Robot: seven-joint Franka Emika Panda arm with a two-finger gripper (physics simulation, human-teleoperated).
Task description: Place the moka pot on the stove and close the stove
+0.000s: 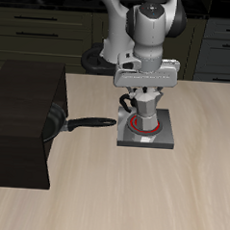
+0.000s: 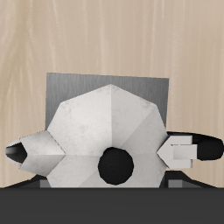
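one gripper [image 1: 144,98] hangs directly over the stove [image 1: 162,137], with the moka pot [image 1: 143,114] between its fingers. the exterior view shows the fingers reaching down onto the pot's upper part, but the wrist housing hides the contact, so whether the claw is clamped on the pot or spread around it cannot be told. the pot stands upright over the red spiral coil [image 1: 134,124]; whether its base touches the coil cannot be told. in the wrist view the pot's faceted silver body [image 2: 105,122] covers most of the grey stove plate [image 2: 79,83], with the black lid knob [image 2: 115,166] near the centre, the spout [image 2: 35,150] to one side and the black handle [image 2: 194,149] to the other. beside the stove lies a black frying pan [image 1: 57,121], its long handle [image 1: 92,123] pointing toward the stove. the pan rests against a large black box [image 1: 20,121] on the wooden table [image 1: 131,200].
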